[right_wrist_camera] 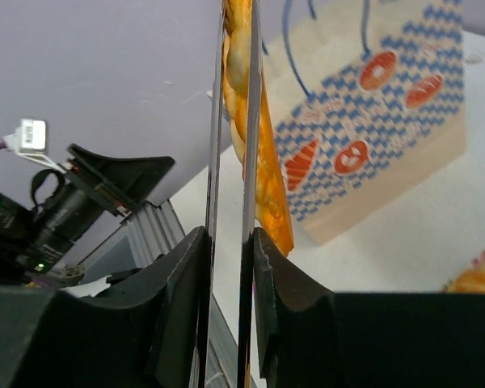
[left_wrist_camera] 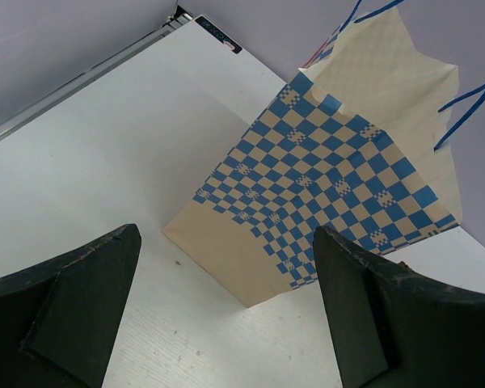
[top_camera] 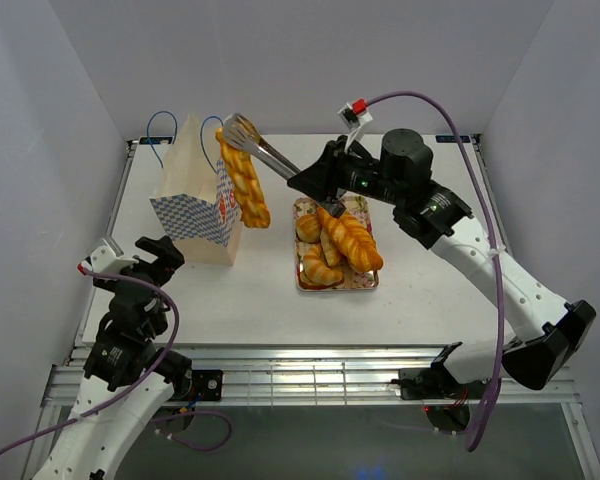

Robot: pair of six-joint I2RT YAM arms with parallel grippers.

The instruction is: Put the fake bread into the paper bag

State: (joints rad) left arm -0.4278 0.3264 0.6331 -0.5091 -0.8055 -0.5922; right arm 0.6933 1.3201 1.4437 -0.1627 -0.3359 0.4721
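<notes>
My right gripper (top_camera: 315, 185) is shut on metal tongs (top_camera: 268, 150). The tongs pinch the upper end of a long golden twisted loaf of fake bread (top_camera: 245, 182), which hangs in the air beside the right face of the paper bag (top_camera: 193, 195), near its top. In the right wrist view the tongs (right_wrist_camera: 230, 121) run up from my gripper (right_wrist_camera: 230, 275), with the loaf (right_wrist_camera: 263, 162) in front of the bag (right_wrist_camera: 388, 121). Several more breads (top_camera: 345, 240) lie on the tray. My left gripper (top_camera: 160, 250) is open and empty, raised well above the table by the bag's near corner (left_wrist_camera: 323, 186).
The floral tray (top_camera: 340, 287) sits on the table right of the bag, under my right arm. The bag's blue cord handles (top_camera: 160, 125) stand up at the back. White walls close in the table at the left, back and right.
</notes>
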